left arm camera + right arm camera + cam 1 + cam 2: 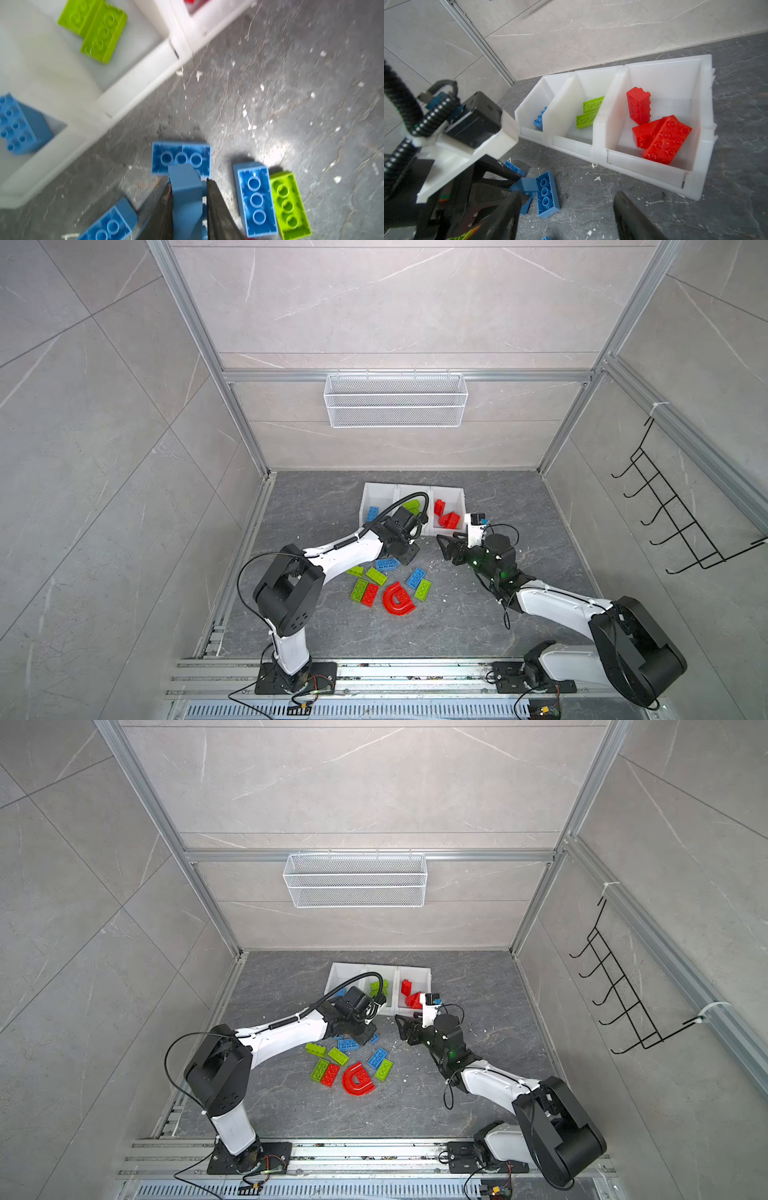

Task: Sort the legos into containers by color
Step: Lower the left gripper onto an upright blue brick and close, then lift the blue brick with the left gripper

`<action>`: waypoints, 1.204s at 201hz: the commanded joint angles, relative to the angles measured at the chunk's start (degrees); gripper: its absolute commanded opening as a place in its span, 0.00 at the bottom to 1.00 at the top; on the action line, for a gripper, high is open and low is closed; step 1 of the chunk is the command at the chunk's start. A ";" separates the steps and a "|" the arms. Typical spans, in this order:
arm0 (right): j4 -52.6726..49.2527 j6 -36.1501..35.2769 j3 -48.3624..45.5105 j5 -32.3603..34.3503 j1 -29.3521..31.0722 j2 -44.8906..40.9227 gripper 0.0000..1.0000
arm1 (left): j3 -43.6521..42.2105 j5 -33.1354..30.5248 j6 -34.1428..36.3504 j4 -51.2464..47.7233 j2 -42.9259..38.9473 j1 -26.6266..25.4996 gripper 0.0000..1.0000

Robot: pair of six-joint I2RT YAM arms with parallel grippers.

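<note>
Three joined white containers [380,489] stand at the back of the floor. They hold a blue lego [372,513], green legos [412,504] and red legos [446,516] from left to right. My left gripper [188,187] is shut on a blue lego [185,197], low over an upturned blue brick [180,158] in front of the containers. Loose blue, green and red legos and a red arch [398,599] lie nearer the front. My right gripper [566,207] hangs open and empty before the red container [643,168].
A white wire mesh basket [395,400] hangs on the back wall. A black hook rack [681,506] is on the right wall. Aluminium rails [374,672] run along the front edge. White flakes [249,124] speckle the dark floor.
</note>
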 commanded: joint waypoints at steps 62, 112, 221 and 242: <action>-0.74 -0.48 -1.96 4.95 0.22 -4.80 0.72 | 8.01 8.52 -1.33 1.53 7.76 -0.14 0.53; -1.32 -0.66 -1.52 4.70 0.24 -4.54 0.72 | 8.27 5.12 -0.72 2.80 6.67 -0.20 0.72; -2.08 -1.18 -2.13 5.92 0.24 -7.06 0.72 | 11.53 7.11 1.82 -7.47 8.60 -3.74 0.84; -2.19 -1.45 -2.41 6.19 0.25 -7.79 0.72 | 11.35 1.68 -6.08 -6.36 8.96 -5.13 0.91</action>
